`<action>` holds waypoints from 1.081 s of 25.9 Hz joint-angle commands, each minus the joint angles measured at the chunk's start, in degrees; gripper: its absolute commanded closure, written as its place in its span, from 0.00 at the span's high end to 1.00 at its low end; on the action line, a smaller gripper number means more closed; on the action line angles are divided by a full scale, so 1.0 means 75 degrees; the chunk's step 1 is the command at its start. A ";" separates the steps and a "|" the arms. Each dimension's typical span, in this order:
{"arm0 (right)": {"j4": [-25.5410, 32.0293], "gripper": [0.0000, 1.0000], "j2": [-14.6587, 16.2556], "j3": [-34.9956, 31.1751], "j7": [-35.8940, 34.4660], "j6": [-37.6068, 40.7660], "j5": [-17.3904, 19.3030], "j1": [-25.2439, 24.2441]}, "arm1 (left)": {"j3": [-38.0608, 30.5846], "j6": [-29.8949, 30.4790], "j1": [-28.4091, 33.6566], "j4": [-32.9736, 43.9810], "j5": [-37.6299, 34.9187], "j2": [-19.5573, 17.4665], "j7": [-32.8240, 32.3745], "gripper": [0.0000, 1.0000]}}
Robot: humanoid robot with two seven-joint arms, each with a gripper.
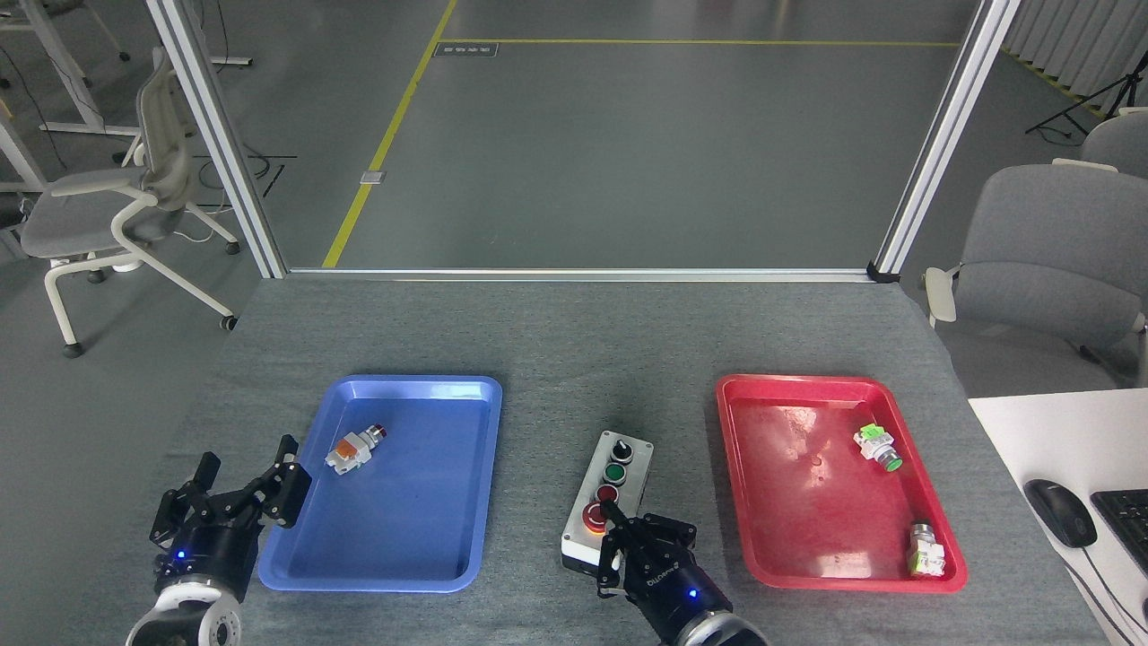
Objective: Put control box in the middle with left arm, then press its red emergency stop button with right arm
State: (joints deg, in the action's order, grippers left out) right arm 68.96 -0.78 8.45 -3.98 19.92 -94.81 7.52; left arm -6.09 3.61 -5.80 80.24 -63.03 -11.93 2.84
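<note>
The control box (614,484) lies on the grey table between the two trays, its black knob at the far end and its red emergency stop button (592,515) at the near end. My right gripper (641,538) comes in from below with its fingers drawn together. One fingertip (609,510) rests on the near right edge of the big red button and covers part of it. My left gripper (235,492) hovers at the left rim of the blue tray, with its fingers spread and nothing between them.
A blue tray (448,574) holds a white-and-orange push-button part (352,451). A red tray (744,538) on the right holds two small button parts (877,447) (924,549). A white desk with a mouse (1059,511) stands at the far right, with chairs beyond the table.
</note>
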 commanded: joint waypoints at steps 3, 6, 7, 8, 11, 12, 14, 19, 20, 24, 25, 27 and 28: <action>0.0368 0.00 0.0034 -0.0306 -0.0067 -0.0030 0.0301 0.0110 | 0.0637 -0.0001 0.0023 -0.0210 -0.0033 0.0196 0.0055 0.99; 0.0379 0.00 0.0128 -0.0740 -0.0091 0.0052 0.0313 0.0122 | 0.0730 -0.0036 0.0023 -0.0374 -0.0056 0.0220 0.0079 0.99; 0.0379 0.00 0.0175 -0.0834 -0.0091 0.0052 0.0336 0.0122 | 0.0719 -0.0048 0.0012 -0.0410 -0.0056 0.0220 0.0090 0.99; 0.0391 0.08 0.0257 -0.0916 -0.0091 0.0040 0.0407 0.0122 | 0.0719 -0.0059 0.0000 -0.0445 -0.0056 0.0220 0.0090 0.99; 0.0426 0.45 0.0620 -0.1291 -0.0114 0.0040 0.0957 0.0110 | 0.0719 -0.0059 0.0000 -0.0445 -0.0033 0.0232 0.0196 0.99; 0.0426 0.59 0.0749 -0.1420 -0.0126 0.0028 0.1063 0.0110 | 0.0719 -0.0048 0.0011 -0.0445 -0.0033 0.0232 0.0266 0.99; 0.0415 0.72 0.0901 -0.1783 -0.0137 -0.0019 0.1122 0.0087 | 0.0719 -0.0059 0.0012 -0.0456 0.0073 0.0255 0.0395 0.99; 0.0426 0.93 0.1370 -0.2381 -0.0137 -0.0230 0.1122 -0.0148 | 0.0719 -0.0059 0.0012 -0.0468 0.0084 0.0255 0.0454 0.99; 0.0426 0.95 0.1429 -0.2440 -0.0137 -0.0358 0.1122 -0.0241 | 0.0719 -0.0059 0.0012 -0.0480 0.0084 0.0255 0.0454 0.99; 0.0520 0.96 0.1604 -0.2756 -0.0126 -0.0687 0.1133 -0.0429 | 0.0719 -0.0059 0.0012 -0.0480 0.0084 0.0255 0.0454 0.99; 0.0520 0.96 0.1663 -0.2850 -0.0126 -0.0698 0.1133 -0.0429 | 0.0719 -0.0059 0.0012 -0.0480 0.0084 0.0255 0.0454 0.99; 0.0543 0.97 0.1663 -0.3061 -0.0126 -0.0698 0.1133 -0.0429 | 0.0719 -0.0059 0.0012 -0.0480 0.0084 0.0255 0.0454 0.99; 0.0579 0.97 0.1675 -0.3107 -0.0126 -0.0710 0.1145 -0.0429 | 0.0719 -0.0059 0.0012 -0.0480 0.0084 0.0267 0.0454 0.99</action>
State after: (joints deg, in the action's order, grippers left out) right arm 72.89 11.32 -13.05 -5.11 14.96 -86.31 4.51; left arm -0.70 3.14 -5.71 76.64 -62.41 -9.99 6.23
